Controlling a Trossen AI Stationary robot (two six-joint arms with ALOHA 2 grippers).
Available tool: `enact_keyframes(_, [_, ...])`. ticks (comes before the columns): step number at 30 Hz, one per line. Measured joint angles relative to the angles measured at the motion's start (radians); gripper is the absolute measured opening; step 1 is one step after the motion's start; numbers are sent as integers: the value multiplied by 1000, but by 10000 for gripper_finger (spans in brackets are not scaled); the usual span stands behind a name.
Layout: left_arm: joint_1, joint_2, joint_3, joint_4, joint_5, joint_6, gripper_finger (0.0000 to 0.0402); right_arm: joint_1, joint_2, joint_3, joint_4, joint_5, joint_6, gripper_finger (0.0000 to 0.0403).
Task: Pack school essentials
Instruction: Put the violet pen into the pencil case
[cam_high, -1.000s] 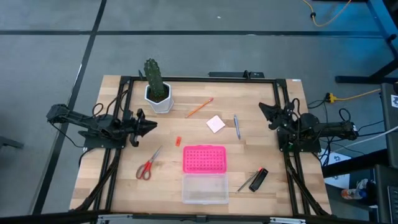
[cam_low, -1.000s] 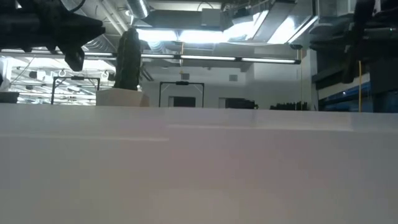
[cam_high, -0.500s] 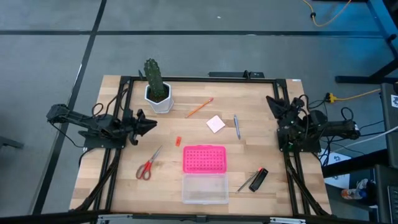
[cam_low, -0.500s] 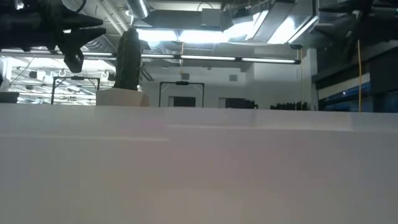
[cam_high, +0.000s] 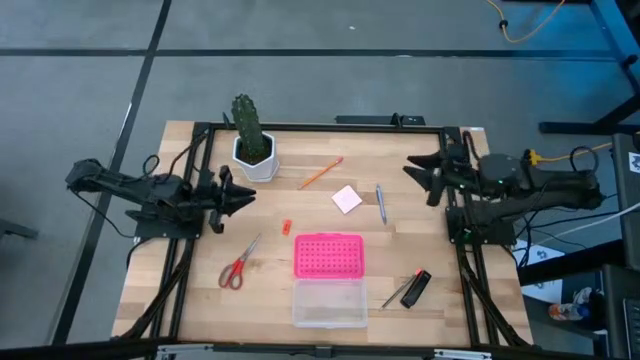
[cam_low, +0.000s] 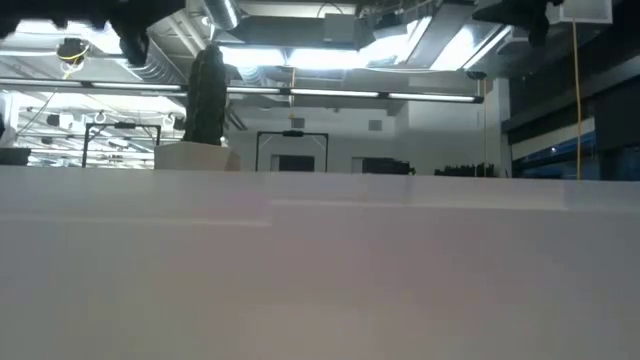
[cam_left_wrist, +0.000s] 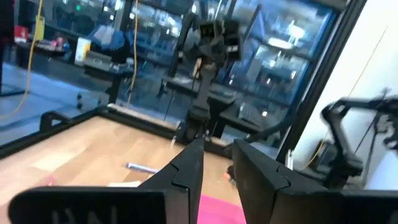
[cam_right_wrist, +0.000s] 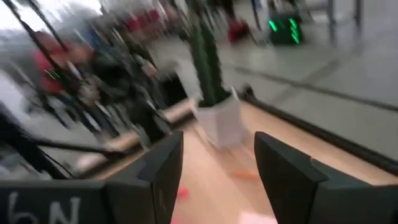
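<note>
On the wooden table lie red-handled scissors (cam_high: 238, 266), an orange pencil (cam_high: 320, 172), a pale pink notepad (cam_high: 347, 198), a blue pen (cam_high: 380, 202), a tiny red-orange piece (cam_high: 286, 227), a black block (cam_high: 419, 286) and a grey pen (cam_high: 397, 293). My left gripper (cam_high: 246, 197) (cam_left_wrist: 217, 167) hovers at the table's left side, pointing level toward the middle, open by a narrow gap with nothing in it. My right gripper (cam_high: 420, 181) (cam_right_wrist: 217, 168) hovers at the right side, open and empty, pointing toward the cactus (cam_right_wrist: 208, 68).
A green cactus in a white pot (cam_high: 250, 140) stands at the far left. A dotted pink lid (cam_high: 329, 255) and a clear plastic box (cam_high: 329, 303) lie at the near middle. A black frame (cam_high: 320, 125) runs round the table's edges.
Both arms have risen from their low places at the table's sides. My right gripper has gone up furthest, moved toward the table's middle, rolled, and opened wider. My left gripper has lifted a little, staying over the same spot.
</note>
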Motion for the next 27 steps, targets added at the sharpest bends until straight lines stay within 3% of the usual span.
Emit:
enact_keyframes(6, [0, 148, 208, -241, -1, 0, 87, -9, 218, 289, -362, 5, 130, 198])
enact_keyframes(13, [12, 288, 393, -469, -2, -39, 86, -52, 421, 505, -678, -92, 347, 198])
enact_keyframes(18, [63, 369, 474, -609, 72, -100, 84, -104, 524, 551, -789, -172, 442, 198])
enact_keyframes(27, [154, 503, 477, -618, 211, -137, 83, -223, 673, 498, -847, -272, 482, 198])
